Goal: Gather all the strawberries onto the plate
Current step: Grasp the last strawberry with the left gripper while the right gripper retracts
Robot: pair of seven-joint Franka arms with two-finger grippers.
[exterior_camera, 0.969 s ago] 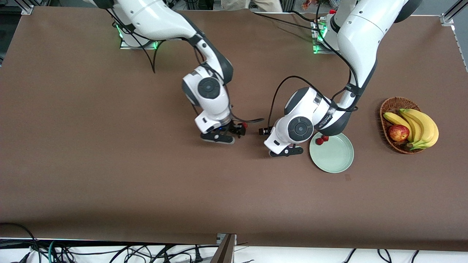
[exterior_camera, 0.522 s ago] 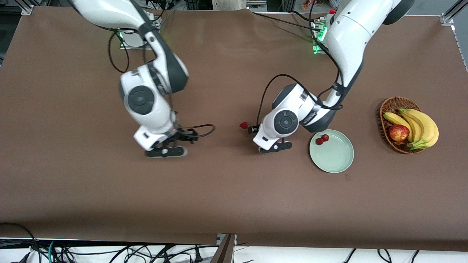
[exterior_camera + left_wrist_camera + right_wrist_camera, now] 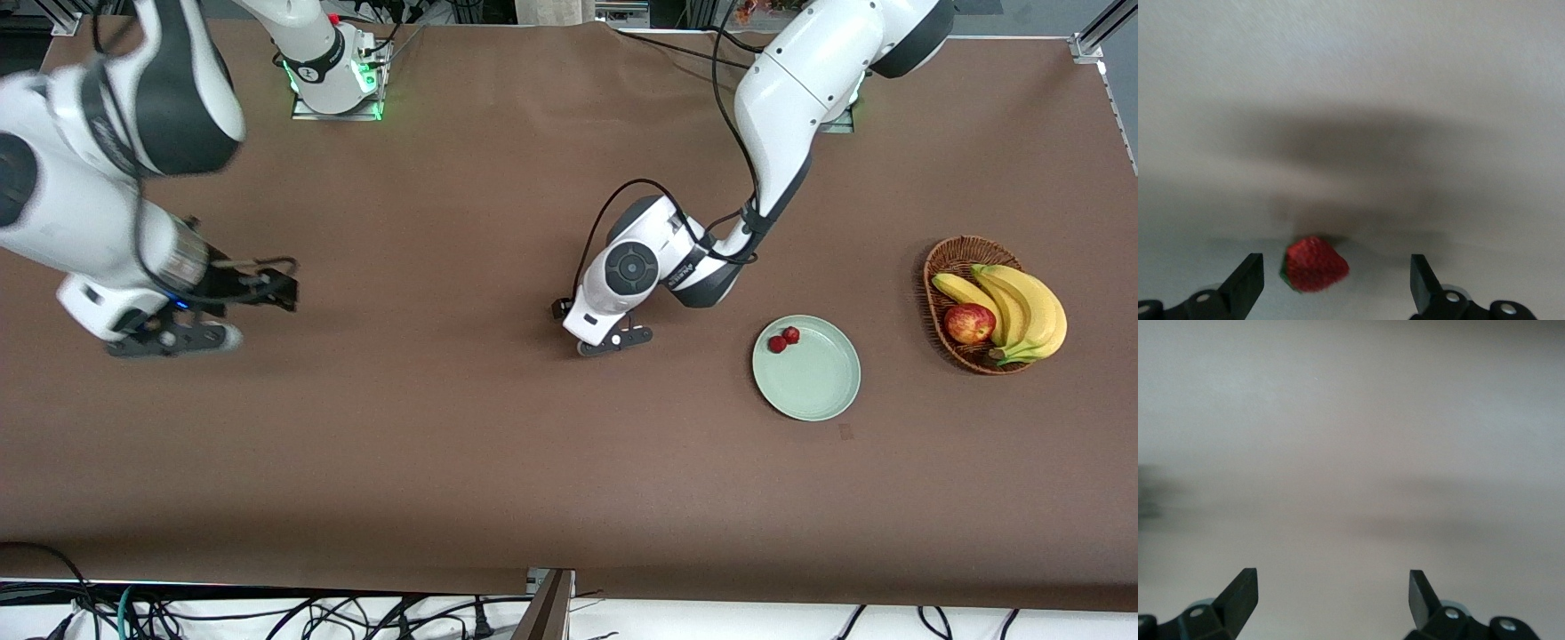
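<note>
Left gripper (image 3: pixel 1337 283) jaws apart, berry (image 3: pixel 1315 264) sitting between them but off-centre, so I'd centre it before squeezing. Right gripper (image 3: pixel 1333 599) is moving away, jaws apart, nothing between.

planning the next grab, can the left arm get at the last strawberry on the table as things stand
Probably yes. The left pincer is open with the strawberry lying between its fingers on the bare table, nothing in the way.

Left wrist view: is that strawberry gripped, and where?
Not gripped. The strawberry lies on the table between the left gripper's open fingers, untouched. The right gripper is open and empty.
</note>
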